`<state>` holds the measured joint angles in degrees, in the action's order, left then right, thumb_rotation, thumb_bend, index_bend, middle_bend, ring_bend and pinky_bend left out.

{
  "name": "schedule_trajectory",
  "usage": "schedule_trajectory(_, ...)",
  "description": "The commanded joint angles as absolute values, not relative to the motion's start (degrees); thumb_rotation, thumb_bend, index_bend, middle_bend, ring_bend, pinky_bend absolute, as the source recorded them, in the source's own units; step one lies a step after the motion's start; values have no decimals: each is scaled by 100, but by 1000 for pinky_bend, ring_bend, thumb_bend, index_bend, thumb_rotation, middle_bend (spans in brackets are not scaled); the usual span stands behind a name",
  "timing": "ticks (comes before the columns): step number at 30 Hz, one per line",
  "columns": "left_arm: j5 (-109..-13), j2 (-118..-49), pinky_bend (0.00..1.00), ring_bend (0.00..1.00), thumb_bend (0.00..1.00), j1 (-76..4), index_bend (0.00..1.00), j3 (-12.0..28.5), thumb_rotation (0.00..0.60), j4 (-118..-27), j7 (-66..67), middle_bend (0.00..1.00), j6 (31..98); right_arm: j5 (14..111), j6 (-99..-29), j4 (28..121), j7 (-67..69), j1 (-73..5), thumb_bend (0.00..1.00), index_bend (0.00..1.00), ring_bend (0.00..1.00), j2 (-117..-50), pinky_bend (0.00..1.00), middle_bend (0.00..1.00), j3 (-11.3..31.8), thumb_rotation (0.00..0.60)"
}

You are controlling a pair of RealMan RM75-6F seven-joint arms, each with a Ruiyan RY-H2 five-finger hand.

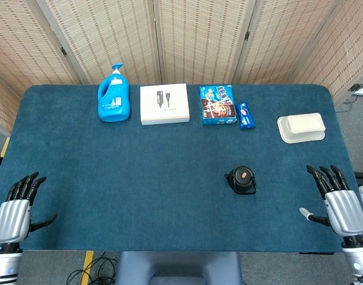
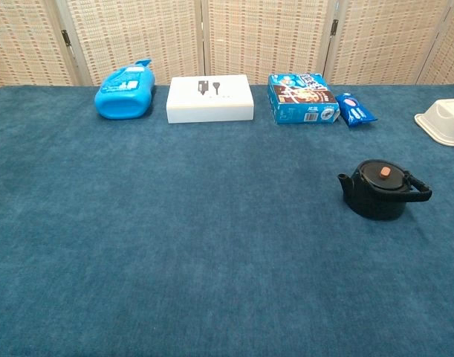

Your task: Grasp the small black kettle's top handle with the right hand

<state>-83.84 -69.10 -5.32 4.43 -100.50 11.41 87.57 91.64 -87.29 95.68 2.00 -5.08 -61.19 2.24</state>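
The small black kettle [image 1: 242,180] stands upright on the blue table, right of centre; its lid has an orange knob and its top handle lies tipped to the right. In the chest view the kettle [image 2: 381,190] shows with its spout pointing left. My right hand [image 1: 338,203] hovers above the table near its front right corner, fingers spread, holding nothing, well to the right of the kettle. At the front left corner my left hand [image 1: 16,206] hovers with its fingers apart and empty. Neither hand appears in the chest view.
Along the far edge lie a blue detergent bottle [image 1: 114,94], a white box [image 1: 164,104], a blue snack box [image 1: 217,104] and a small blue packet [image 1: 246,115]. A white lidded container [image 1: 301,127] sits at the right. Folding screens stand behind the table.
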Motion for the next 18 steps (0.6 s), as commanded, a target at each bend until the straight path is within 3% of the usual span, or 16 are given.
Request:
schedule_trajectory(1,-8392,-6948,145,110,152,-539,173,452,600,-9999,1168,100,8770,9155,-8739,9596,170,-479,0,82,120,-6110,0,202,202,600)
schedule_trajectory(18,-8288,-6978,145,110,152,-576,173,416,600,-9871,1090,100,8594,9121,-8017,9889,-175,-739,0,82,122,-6053,0,204,54,600)
